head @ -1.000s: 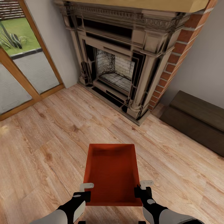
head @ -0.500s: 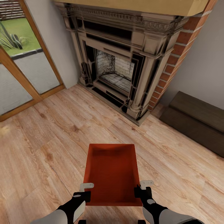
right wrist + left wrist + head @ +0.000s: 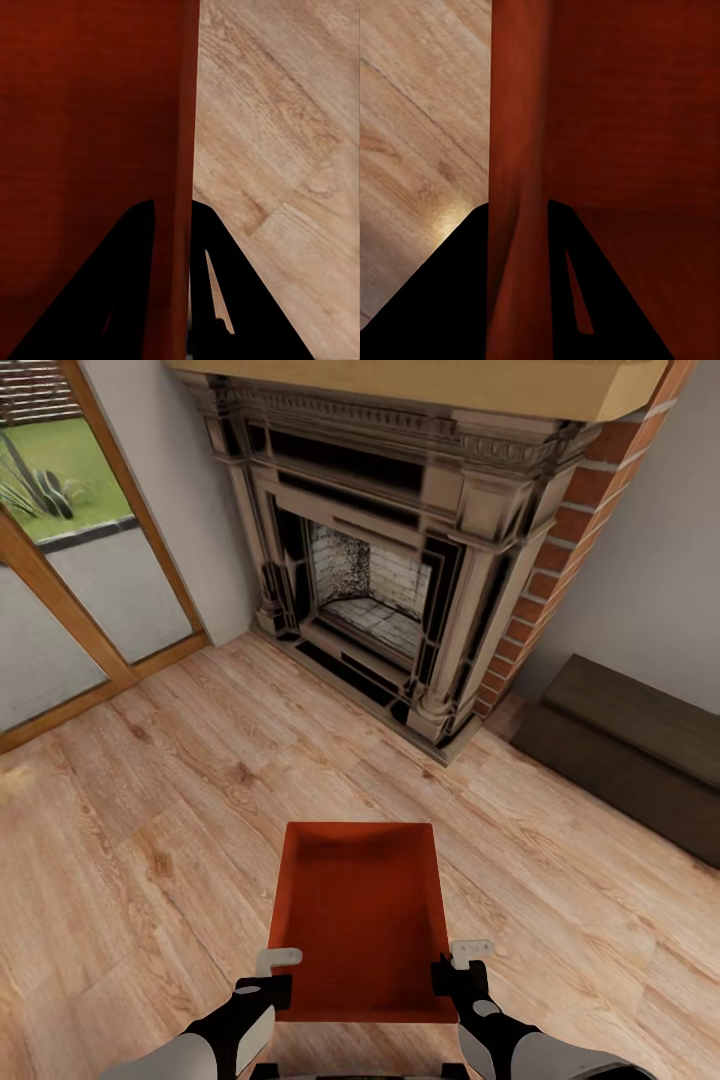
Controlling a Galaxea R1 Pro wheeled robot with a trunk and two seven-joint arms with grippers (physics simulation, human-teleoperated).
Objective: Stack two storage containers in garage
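**Both grippers pinching one bin by the fireplace**

Head view: the bin [image 3: 358, 920] is hanging over the plank floor [image 3: 150, 840] before the fireplace [image 3: 400, 560]. The left gripper [image 3: 272, 978] and right gripper [image 3: 452, 968] are clamping its side walls.

Left wrist view: dark fingers [image 3: 450, 300] are straddling the bin's wall [image 3: 517, 187].

Right wrist view: fingers [image 3: 225, 292] are squeezing the opposite wall [image 3: 176, 165].

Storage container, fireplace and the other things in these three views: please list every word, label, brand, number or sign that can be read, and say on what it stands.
None: no text can be read in any view.
The storage container, gripped on each side wall by the left end effector and right end effector, has plain orange-red walls.
The fireplace, dark cabinet and wood-plank floor carry no writing.
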